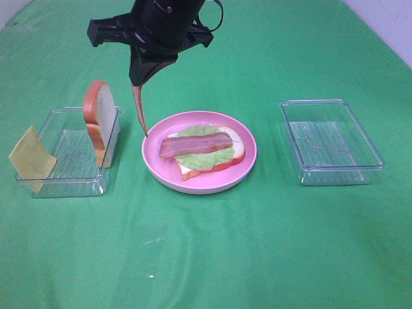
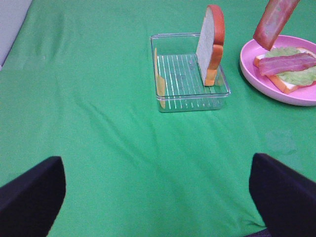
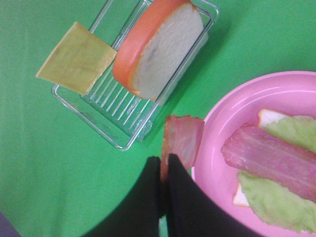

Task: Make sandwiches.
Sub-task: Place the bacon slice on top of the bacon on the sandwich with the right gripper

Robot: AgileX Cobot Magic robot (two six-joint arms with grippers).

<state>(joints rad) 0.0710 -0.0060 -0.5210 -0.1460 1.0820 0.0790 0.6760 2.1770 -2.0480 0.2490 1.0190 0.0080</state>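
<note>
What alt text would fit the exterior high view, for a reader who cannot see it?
The right gripper holds a bacon strip dangling at the pink plate's left rim; the plate carries bread, lettuce and another bacon strip.

The right tool (image 3: 164,170) pinches a bacon strip (image 3: 183,140) at the rim of the pink plate (image 3: 276,89), beside the clear tray (image 3: 116,133).
</note>
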